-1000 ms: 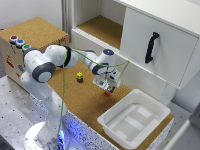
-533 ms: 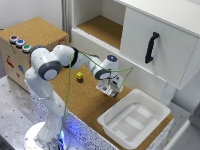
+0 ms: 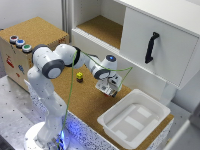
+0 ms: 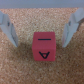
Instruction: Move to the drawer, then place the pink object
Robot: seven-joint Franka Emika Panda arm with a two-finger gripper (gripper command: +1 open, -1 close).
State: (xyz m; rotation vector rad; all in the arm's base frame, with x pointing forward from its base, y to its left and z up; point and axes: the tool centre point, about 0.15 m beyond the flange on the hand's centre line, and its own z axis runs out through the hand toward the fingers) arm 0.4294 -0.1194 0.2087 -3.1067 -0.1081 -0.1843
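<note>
In the wrist view the pink object [image 4: 46, 47], a small reddish-pink block with a dark letter on its face, lies on the cork between the fingers of my gripper [image 4: 39, 43]. The fingers stand wider apart than the block, with a clear gap on each side, so the gripper is open. In the exterior view the gripper [image 3: 108, 88] hangs low over the cork table, just off the corner of the drawer [image 3: 116, 106], a shallow white tray at the exterior view's right. The block does not show there, hidden under the hand.
A small yellow block [image 3: 79, 76] sits on the cork behind the gripper. A white cabinet with an open shelf [image 3: 100, 27] and a big panel with a black handle [image 3: 151, 47] stands at the back. A cork-topped box with coloured buttons [image 3: 20, 42] is at the exterior view's left.
The arm has shifted only slightly sideways and come lower, keeping the gripper near the white tray.
</note>
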